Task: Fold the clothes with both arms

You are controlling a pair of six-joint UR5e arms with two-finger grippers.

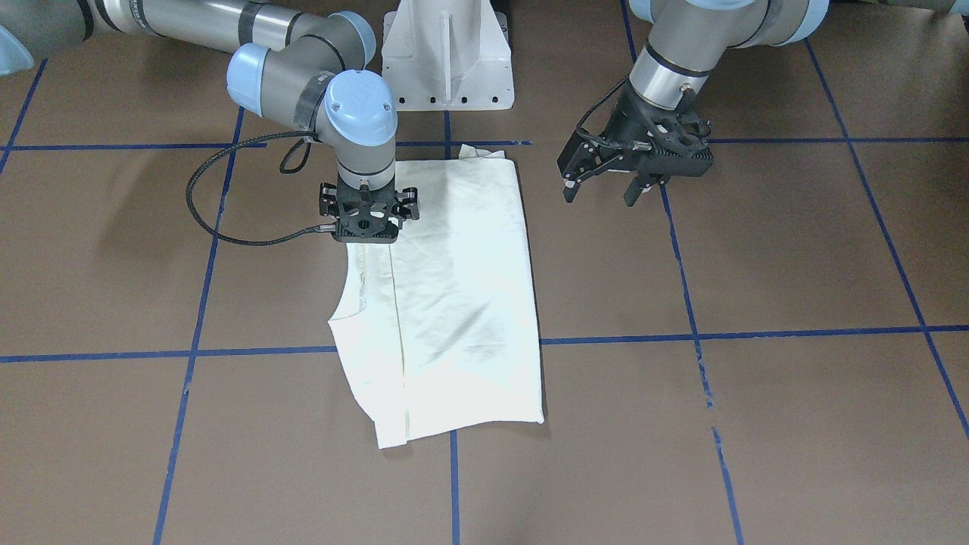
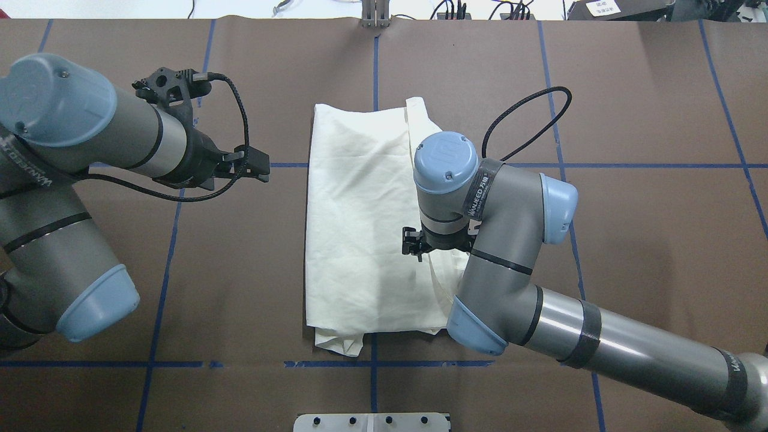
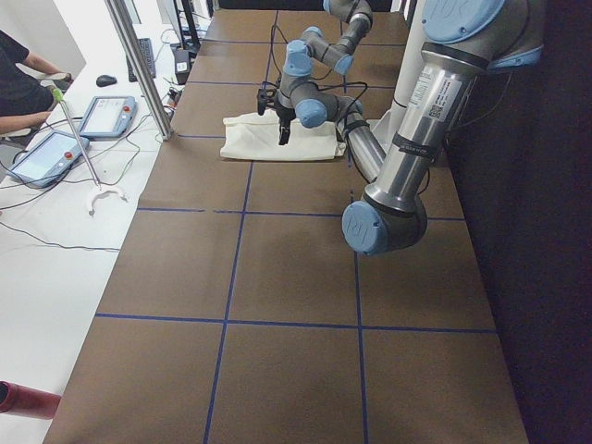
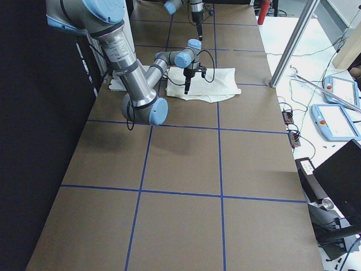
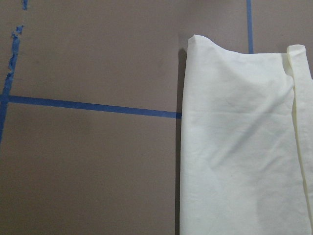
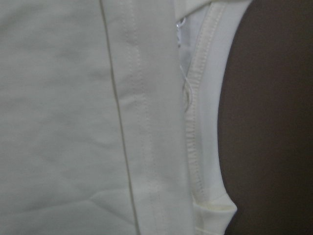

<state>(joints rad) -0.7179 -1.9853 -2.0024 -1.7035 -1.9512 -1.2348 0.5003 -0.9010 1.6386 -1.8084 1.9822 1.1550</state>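
T-shirt (image 1: 454,288) lies folded lengthwise, plain side up, mid-tabletop (image 1: 757,416); right end effector (image 1: 367,231) points down at its seamed edge (jaws hidden, can't tell if open; not gripping), left end effector (image 1: 602,189) hangs released beside it, so prob. best to pinch all layers & lift both ends evenly.

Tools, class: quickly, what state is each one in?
Left tool: open, empty, beside the T-shirt.
Right tool: pointing down at the T-shirt; empty, but fingers hidden, cannot tell if open or closed.

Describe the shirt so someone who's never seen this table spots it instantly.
On the brown table gridded with blue tape, look at the centre. The shirt is a folded cream oblong, no print showing, the only cloth there, lying under the right gripper.
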